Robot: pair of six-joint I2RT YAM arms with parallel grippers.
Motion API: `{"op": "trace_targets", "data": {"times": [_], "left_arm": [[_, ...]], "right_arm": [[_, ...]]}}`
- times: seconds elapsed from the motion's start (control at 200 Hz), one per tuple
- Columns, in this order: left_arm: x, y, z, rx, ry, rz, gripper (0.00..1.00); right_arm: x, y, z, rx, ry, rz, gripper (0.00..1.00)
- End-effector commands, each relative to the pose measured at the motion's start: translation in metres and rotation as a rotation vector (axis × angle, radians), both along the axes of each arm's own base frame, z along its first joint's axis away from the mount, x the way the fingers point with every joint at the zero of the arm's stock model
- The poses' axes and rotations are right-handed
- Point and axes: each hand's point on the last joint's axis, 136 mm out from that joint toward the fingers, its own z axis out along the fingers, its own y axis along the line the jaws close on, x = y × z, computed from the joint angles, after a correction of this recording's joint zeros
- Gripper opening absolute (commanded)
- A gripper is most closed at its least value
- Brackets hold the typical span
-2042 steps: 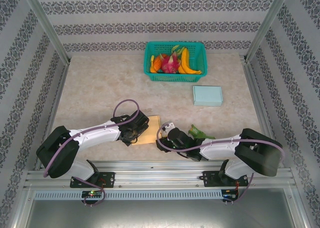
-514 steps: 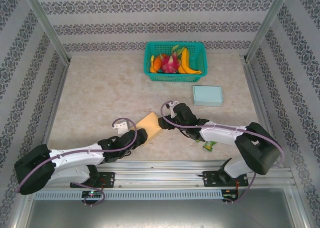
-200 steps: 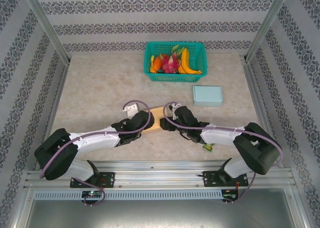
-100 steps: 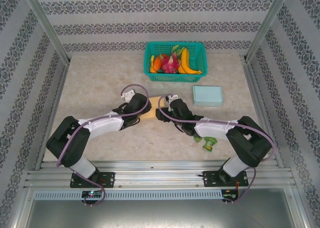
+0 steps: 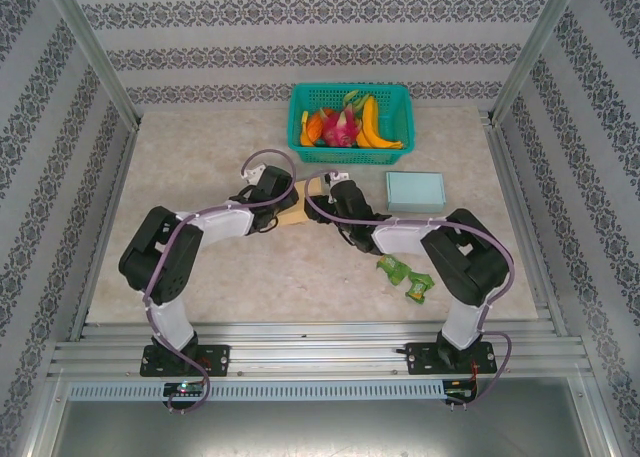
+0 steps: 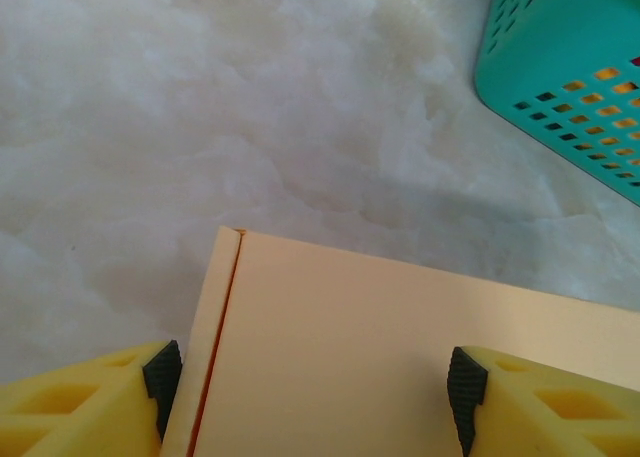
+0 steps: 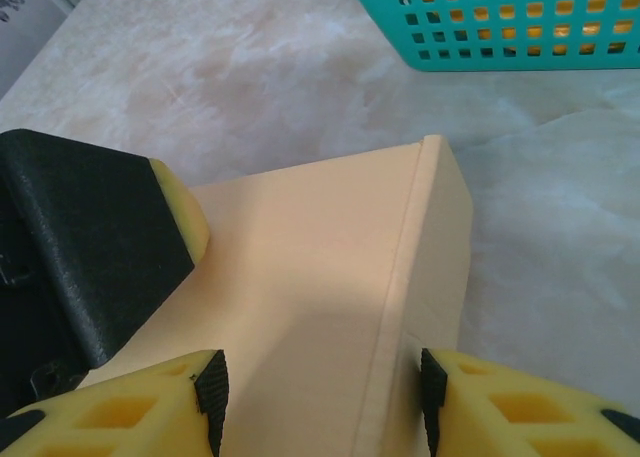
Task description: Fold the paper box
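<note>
The paper box [image 5: 297, 215] is a tan cardboard piece lying on the table just in front of the basket, between my two grippers. My left gripper [image 5: 283, 199] reaches it from the left. In the left wrist view the left gripper [image 6: 310, 387] is open: one pad sits at the box's [image 6: 400, 347] creased left edge, the other fingertip rests over its top face, which runs on past it. My right gripper [image 7: 320, 387] is open too, one pad beside the box's [image 7: 310, 267] right side face and the other finger over the top.
A teal basket [image 5: 350, 152] of fruit stands right behind the box. A pale blue box [image 5: 415, 191] lies to the right. Two green packets [image 5: 392, 268] [image 5: 418, 288] lie nearer the front. The left finger [image 7: 100, 247] shows in the right wrist view.
Both arms have stretched away from the near edge toward the basket, and the paper box has travelled with them. The left jaw gap has narrowed and the right one has widened.
</note>
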Motion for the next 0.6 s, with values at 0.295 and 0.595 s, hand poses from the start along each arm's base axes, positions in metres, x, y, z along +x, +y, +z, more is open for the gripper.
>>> {"op": "trace_targets", "data": {"times": [0.295,0.595], "left_arm": [[0.037,-0.032,0.018,-0.076,-0.074,-0.089,0.72],[0.035,-0.022,0.020,-0.032,-0.076,-0.059,0.80]], "right_arm": [[0.010,0.023,0.008,0.080,-0.071,0.071,0.54],[0.010,0.011,0.006,0.069,-0.077,0.047,0.56]]}}
